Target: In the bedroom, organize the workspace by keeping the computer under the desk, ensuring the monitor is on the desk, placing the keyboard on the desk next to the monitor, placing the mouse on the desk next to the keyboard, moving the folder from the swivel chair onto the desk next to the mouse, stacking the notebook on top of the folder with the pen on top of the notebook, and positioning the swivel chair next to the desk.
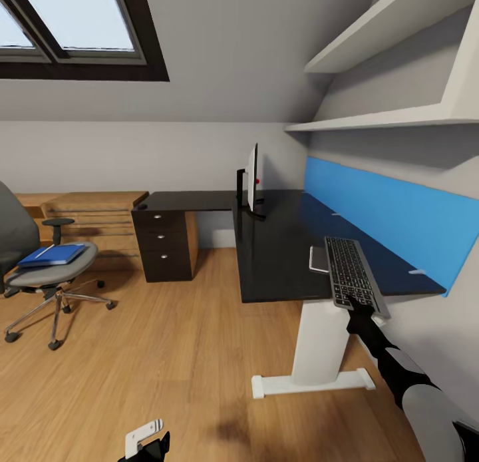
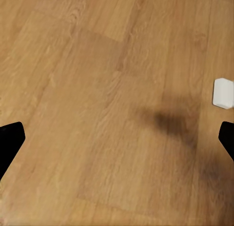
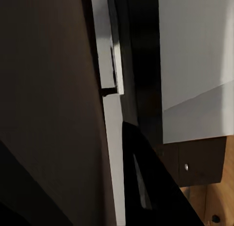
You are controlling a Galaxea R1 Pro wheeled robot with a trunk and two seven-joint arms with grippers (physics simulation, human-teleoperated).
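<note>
Clamped on the near end of the keyboard (image 1: 352, 274), the right gripper (image 1: 360, 307) holds it cantilevered over the desk (image 1: 279, 249), so it could pivot, slip, or strike the mouse (image 1: 319, 259).

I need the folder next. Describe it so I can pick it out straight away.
Look at the grey swivel chair with chrome legs on the wooden floor left of the black desk. The flat blue folder lies on its seat, the only blue thing there, with a thin light line across its top.
</note>
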